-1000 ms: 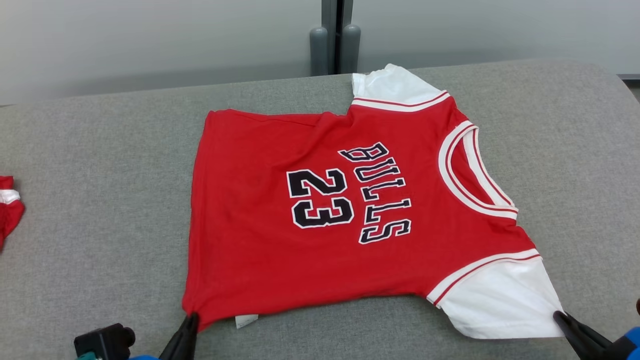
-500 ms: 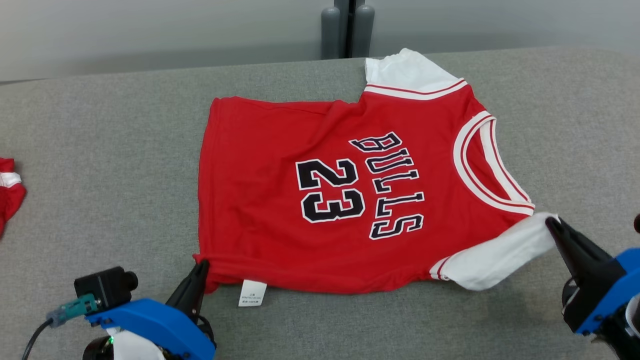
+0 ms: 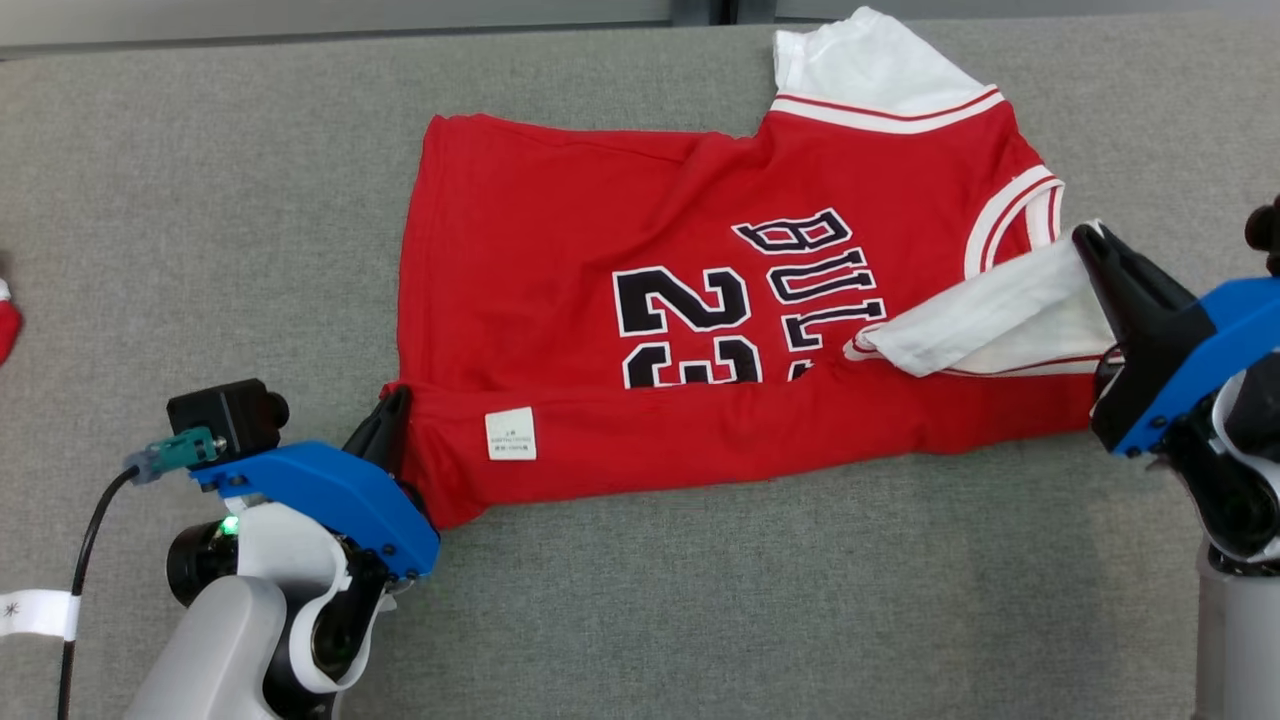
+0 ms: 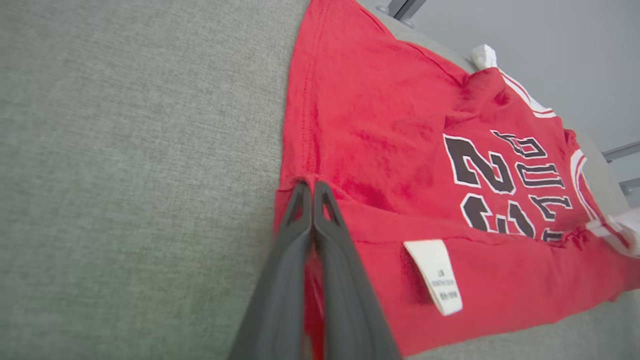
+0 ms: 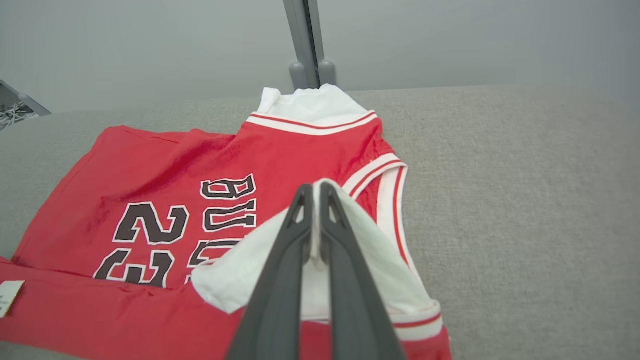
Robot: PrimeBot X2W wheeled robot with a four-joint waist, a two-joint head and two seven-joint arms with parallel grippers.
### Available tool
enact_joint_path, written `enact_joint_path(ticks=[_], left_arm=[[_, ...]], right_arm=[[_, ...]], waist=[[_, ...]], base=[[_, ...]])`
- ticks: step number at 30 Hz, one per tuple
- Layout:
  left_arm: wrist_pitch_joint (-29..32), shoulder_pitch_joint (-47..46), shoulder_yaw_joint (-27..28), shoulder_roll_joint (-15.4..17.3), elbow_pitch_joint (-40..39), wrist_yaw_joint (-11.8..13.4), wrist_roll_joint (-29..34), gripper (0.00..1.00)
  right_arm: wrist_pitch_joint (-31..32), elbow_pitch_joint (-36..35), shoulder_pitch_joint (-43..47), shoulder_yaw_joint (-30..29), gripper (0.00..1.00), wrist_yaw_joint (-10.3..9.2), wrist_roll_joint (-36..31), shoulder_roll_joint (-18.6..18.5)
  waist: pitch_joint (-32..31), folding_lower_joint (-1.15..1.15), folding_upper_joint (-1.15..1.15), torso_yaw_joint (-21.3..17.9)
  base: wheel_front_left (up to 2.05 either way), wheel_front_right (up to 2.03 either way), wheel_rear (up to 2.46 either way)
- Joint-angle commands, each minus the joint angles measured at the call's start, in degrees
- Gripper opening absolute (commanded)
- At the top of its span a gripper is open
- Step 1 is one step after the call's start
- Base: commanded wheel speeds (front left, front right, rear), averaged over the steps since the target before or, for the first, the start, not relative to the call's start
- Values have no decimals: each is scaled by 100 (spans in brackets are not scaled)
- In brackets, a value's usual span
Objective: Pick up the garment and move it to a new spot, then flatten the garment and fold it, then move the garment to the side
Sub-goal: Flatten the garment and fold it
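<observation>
1. Here, the left gripper [image 3: 393, 410] is pinching the hem corner [image 3: 428, 425] of the garment [image 3: 560, 230].
2. The right gripper [image 3: 1088, 238] is likewise pinching the white sleeve [image 3: 990, 310].
3. Both are holding its near edge doubled over the numbers [image 3: 690, 305], seemingly for folding, at the middle of the table [image 3: 200, 200].

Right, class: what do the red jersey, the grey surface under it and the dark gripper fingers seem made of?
Jersey: soft matt knit fabric; it creases and drapes at the fold. Grey surface: probably woven upholstery cloth, flecked weave visible. Gripper fingers: likely matt plastic or rubber, smooth and dull.
</observation>
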Motion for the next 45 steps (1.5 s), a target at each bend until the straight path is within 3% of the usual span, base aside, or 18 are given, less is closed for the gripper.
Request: enact_joint_path(ticks=[1, 17, 18, 19, 20, 21, 30, 39, 45], left_arm=[[-51, -242, -20, 5, 170, -69, 69, 0], [-336, -666, -84, -113, 655, -287, 126, 0], [-358, -663, -91, -122, 680, -293, 131, 33], [-358, -663, -91, -122, 680, -293, 131, 33], [-378, -665, -98, -134, 714, -305, 133, 67], [-418, -672, -109, -143, 743, -303, 146, 100], [-920, -543, -267, -20, 930, -334, 573, 100], [-1331, 80, -612, -30, 731, -266, 935, 100], [-1358, 8, -733, -35, 1055, -180, 1084, 100]], right_arm=[[-132, 216, -281, 37, 0, 3, -53, -75], [-994, 1113, -817, -74, 0, 3, -272, -139], [-1049, 1141, -845, -66, 16, 3, -258, -132], [-1049, 1141, -845, -66, 16, 3, -258, -132], [-1097, 1181, -859, -27, 79, 3, -263, -134], [-1143, 1233, -870, -11, 100, 3, -203, -108], [-1406, 1302, -662, 227, 100, 3, -46, -205], [-900, 523, 444, -329, 100, 3, -321, 81], [-1003, 553, 729, -577, 100, 3, -592, 207]], waist=[[106, -1, 0, 53], [234, -1, 0, 145], [229, -1, 0, 143], [229, -1, 0, 143], [222, -1, 0, 141], [210, -1, 0, 140], [-90, -1, 0, 155], [-264, -1, 0, 182], [-111, -1, 0, 114]], base=[[0, 0, 0], [0, 0, 0], [0, 0, 0], [0, 0, 0], [0, 0, 0], [0, 0, 0], [0, 0, 0], [0, 0, 0], [0, 0, 0]])
